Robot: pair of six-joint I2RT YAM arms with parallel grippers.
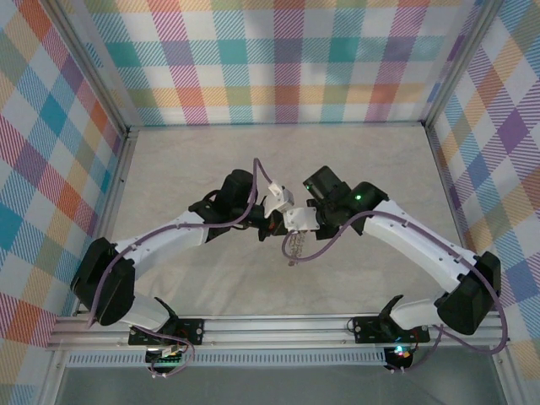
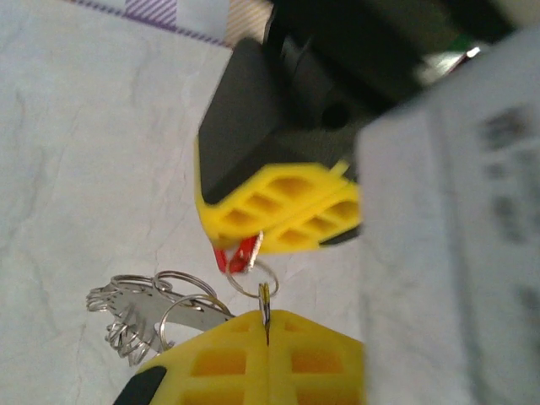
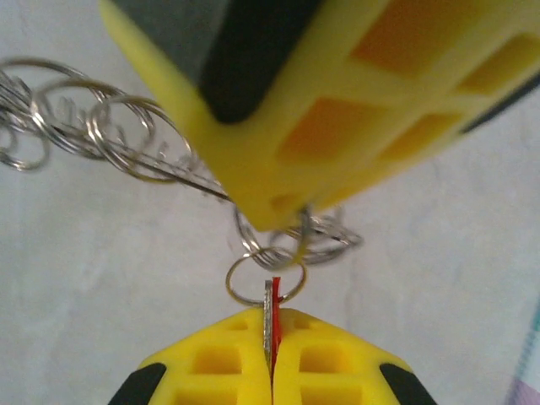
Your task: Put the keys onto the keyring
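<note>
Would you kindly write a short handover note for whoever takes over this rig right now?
Left hand: shut on the keyring, which dangles from it above the table.
Right hand: shut on the red-tagged key, tip to tip with the left hand.
A small wire ring sits between the two hands.
Done: keyring and red key are each gripped and brought together over mid-table.
Left: I cannot tell whether the red key is threaded on; check that, then release.
</note>
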